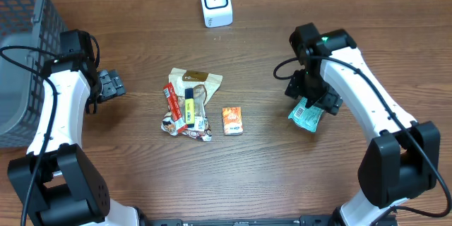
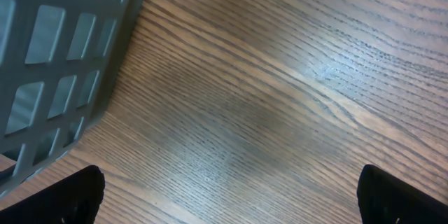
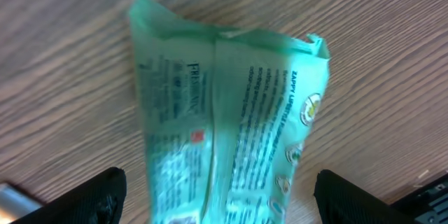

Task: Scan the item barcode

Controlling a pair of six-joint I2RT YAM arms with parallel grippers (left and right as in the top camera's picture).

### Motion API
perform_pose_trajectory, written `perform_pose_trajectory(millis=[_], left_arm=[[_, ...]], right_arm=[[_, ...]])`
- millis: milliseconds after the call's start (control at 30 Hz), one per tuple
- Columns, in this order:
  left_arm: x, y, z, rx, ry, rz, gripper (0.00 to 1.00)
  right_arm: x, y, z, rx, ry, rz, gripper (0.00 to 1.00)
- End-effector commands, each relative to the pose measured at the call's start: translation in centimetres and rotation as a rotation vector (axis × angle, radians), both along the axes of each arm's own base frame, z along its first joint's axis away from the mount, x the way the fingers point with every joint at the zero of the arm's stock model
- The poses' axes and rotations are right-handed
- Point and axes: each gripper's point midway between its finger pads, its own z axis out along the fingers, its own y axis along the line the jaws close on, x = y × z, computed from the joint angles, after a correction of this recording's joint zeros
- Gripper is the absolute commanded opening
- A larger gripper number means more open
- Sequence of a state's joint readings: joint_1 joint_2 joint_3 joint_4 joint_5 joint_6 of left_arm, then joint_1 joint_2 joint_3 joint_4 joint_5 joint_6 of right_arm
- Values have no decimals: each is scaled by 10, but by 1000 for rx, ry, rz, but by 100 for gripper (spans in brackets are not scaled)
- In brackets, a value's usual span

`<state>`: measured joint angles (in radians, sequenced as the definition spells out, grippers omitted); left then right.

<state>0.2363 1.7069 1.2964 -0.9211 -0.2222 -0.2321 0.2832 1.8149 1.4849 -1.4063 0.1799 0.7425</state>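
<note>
A: Room to move?
B: Basket (image 1: 21, 42) fills the left edge, scanner (image 1: 215, 2) sits at the far edge, pile (image 1: 189, 102) in the middle. Bare table (image 1: 265, 123) between pile and packet (image 1: 306, 115), right of centre.
A: Arms?
B: Left gripper (image 1: 113, 85) is beside the basket, low over bare wood, jaws wide, empty. Right gripper (image 1: 316, 97) points down over the packet, jaws spread either side, not pinching. Packet lies on the table.

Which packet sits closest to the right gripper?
The green packet, directly beneath the right gripper; the orange box and the central pile lie well apart, mid-table.
</note>
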Motion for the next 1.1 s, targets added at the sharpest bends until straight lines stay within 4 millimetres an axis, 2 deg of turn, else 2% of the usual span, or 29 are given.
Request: perform_pose_trajectory(millis=[0, 400, 700, 800, 900, 1067], left_arm=[[3, 5, 12, 23, -27, -2, 100], [3, 5, 12, 23, -27, -2, 100], [3, 5, 12, 23, -27, -2, 100], [3, 5, 12, 23, -27, -2, 100], [3, 5, 12, 23, -27, -2, 100], [3, 4, 12, 23, -27, -5, 100]], right_arm=[[-3, -1, -6, -2, -9, -13, 87], [2, 1, -13, 4, -33, -14, 78], [1, 0, -14, -1, -29, -12, 63], [3, 0, -13, 1, -36, -9, 62], [8, 1, -6, 5, -47, 15, 61], [19, 7, 18, 20, -83, 48, 55]])
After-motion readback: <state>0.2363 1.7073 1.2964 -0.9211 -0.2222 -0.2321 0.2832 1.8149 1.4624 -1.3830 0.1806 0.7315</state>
